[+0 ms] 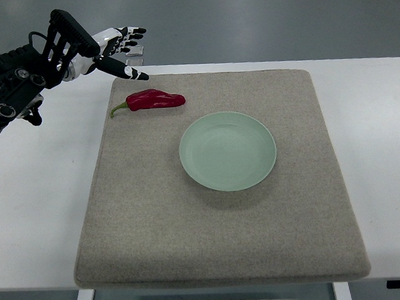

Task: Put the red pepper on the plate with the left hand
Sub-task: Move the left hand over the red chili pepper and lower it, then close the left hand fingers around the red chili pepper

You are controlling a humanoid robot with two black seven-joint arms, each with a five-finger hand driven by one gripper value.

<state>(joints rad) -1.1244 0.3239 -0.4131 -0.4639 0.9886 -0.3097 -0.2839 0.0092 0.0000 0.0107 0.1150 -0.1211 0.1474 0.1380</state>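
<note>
A glossy, curved red pepper (154,99) lies on the coarse grey mat (220,245) beside the round, smooth plate (227,151), the left robot hand (114,49) spread empty above.

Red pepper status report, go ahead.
Left robot hand open, hovering beyond the mat's far-left corner. Glossy red pepper on grey felt mat, untouched. Pale green round plate empty. Path clear.

The left arm (7,95) runs off the picture's left edge.

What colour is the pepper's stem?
Green, on the red pepper; top view, the only one.
</note>
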